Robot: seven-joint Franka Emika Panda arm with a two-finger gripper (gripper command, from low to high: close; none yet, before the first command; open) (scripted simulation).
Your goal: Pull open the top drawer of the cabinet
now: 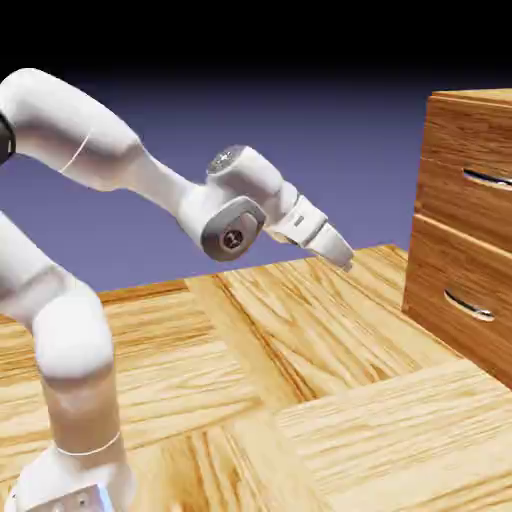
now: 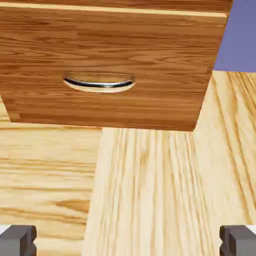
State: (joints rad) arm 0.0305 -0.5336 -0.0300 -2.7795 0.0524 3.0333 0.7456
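The cabinet (image 1: 470, 240) of glossy orange-brown wood stands at the exterior view's right edge. Its top drawer (image 1: 470, 195) carries a slim silver handle (image 1: 490, 180), partly cut off by the frame edge. Below it sits a second drawer (image 1: 455, 290) with its own handle (image 1: 470, 305). My gripper (image 1: 345, 258) hangs in the air to the left of the cabinet, well apart from it, pointing down toward it. In the hand view the lower drawer (image 2: 150, 60) and its curved handle (image 2: 100, 84) fill the top. My gripper (image 2: 128, 242) is open, its grey fingertips (image 2: 17, 241) far apart with nothing between them.
A pale wood-plank floor (image 1: 330, 400) stretches between the arm's base (image 1: 70, 480) and the cabinet. The blue-violet backdrop (image 2: 240, 35) shows past the cabinet's right corner in the hand view.
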